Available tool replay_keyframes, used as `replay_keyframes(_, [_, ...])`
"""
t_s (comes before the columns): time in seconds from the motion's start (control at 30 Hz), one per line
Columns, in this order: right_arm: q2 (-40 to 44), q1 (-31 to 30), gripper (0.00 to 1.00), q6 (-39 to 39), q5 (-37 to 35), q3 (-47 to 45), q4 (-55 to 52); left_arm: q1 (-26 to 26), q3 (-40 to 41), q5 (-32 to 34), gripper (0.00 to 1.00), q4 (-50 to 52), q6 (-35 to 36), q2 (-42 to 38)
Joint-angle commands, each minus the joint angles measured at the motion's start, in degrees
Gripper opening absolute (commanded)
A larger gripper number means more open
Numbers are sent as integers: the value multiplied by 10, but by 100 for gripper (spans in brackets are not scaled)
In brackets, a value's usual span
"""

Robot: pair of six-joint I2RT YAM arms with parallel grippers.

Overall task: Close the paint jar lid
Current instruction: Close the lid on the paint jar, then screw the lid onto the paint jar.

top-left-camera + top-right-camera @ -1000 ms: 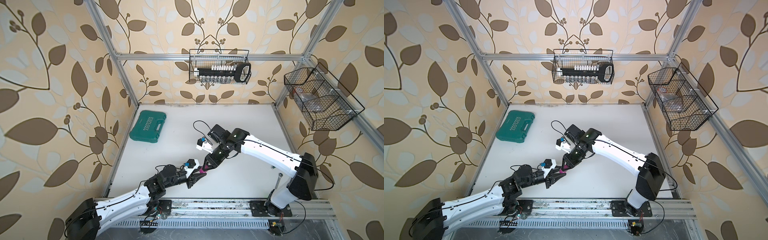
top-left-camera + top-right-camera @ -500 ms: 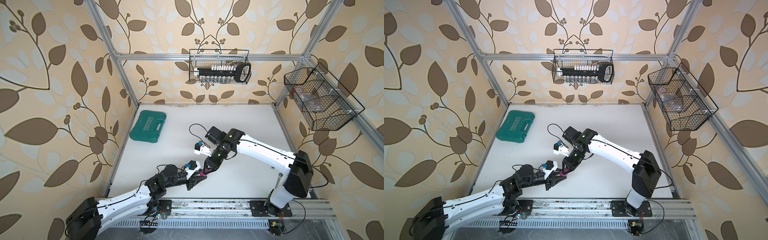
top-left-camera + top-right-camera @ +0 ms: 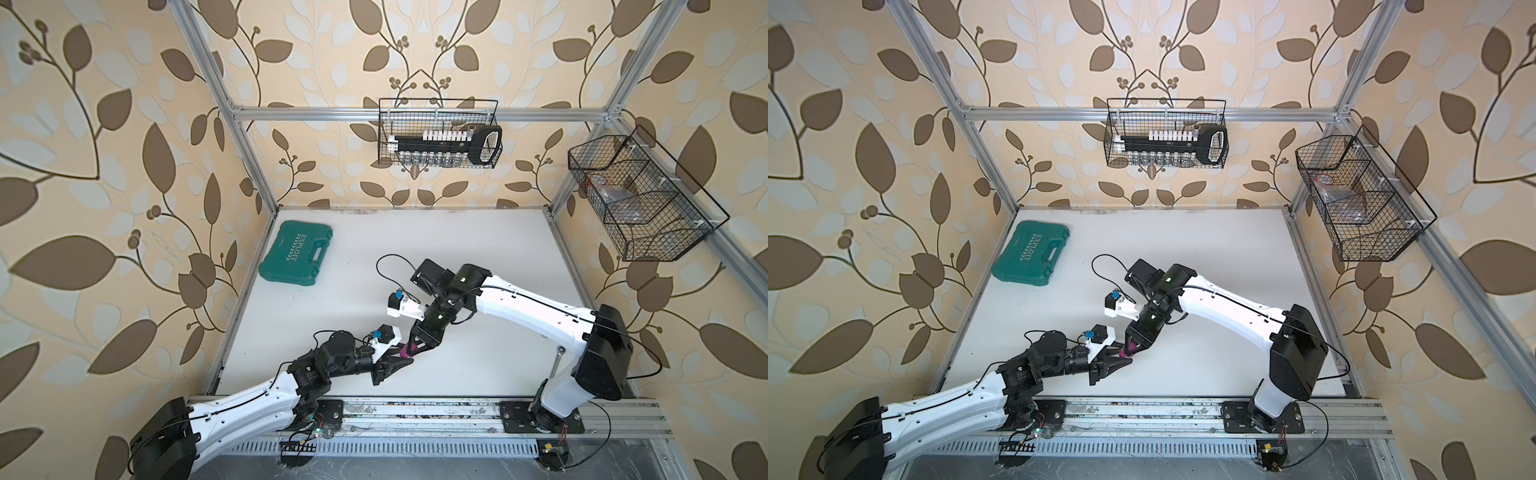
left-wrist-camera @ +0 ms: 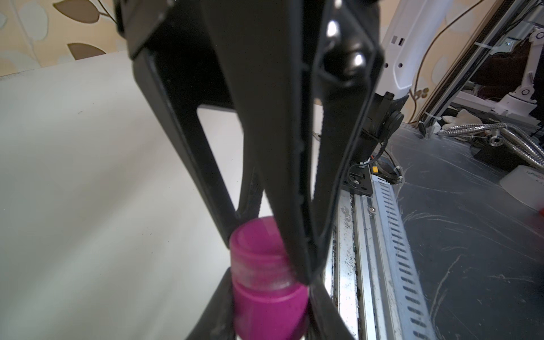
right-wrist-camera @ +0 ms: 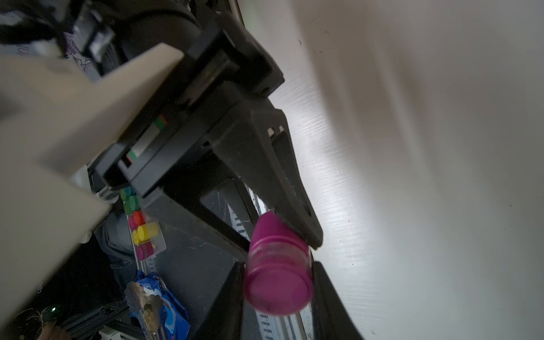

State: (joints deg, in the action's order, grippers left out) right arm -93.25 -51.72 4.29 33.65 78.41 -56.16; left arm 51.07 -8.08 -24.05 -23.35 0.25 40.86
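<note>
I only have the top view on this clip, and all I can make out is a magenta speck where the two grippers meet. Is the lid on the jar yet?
Observer: In the right wrist view the lid sits on the paint jar as one magenta piece, its flat face toward that camera.
Operator: Who holds which end?
Observer: The left wrist view shows the left gripper shut on the jar's darker body and the right gripper shut on the lid.
Operator: Fully screwed down?
Observer: A ridged, paler band shows between lid and body; whether it is seated I cannot tell.
</note>
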Motion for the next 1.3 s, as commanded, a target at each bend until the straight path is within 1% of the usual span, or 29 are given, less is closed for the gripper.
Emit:
replay_keyframes(0.0, [-2, -27, 31, 1, 61, -11, 40, -1, -23, 33, 13, -114, -5, -12])
replay_keyframes(0.1, [-14, -28, 31, -33, 66, -12, 47, -1, -19, 53, 13, -126, -2, -14])
replay_keyframes(0.2, [-15, -29, 31, -79, 34, -18, 69, -1, -18, 76, 13, -134, 4, -16])
replay_keyframes(0.4, [-31, -30, 31, -186, 0, -6, 86, -1, -23, 116, 12, -139, 20, -19])
replay_keyframes(0.6, [-29, -36, 31, -245, -13, -21, 118, -1, -16, 144, 12, -135, 29, -48])
replay_keyframes(0.73, [-34, -43, 33, -261, -16, -20, 121, -1, -14, 148, 12, -124, 35, -68])
replay_keyframes(0.8, [-32, -43, 36, -265, -15, -17, 122, -1, -11, 147, 12, -120, 35, -71])
replay_keyframes(0.87, [-28, -42, 38, -265, -15, -11, 121, -1, -7, 146, 12, -120, 33, -70])
replay_keyframes(1.0, [-11, -42, 45, -266, -11, 3, 117, -1, 2, 145, 12, -124, 27, -65])
replay_keyframes(1.17, [9, -33, 50, -258, -18, 25, 93, -1, 6, 138, 12, -124, 19, -52])
replay_keyframes(1.27, [22, -24, 58, -242, -19, 38, 70, -1, 8, 135, 12, -122, 15, -47])
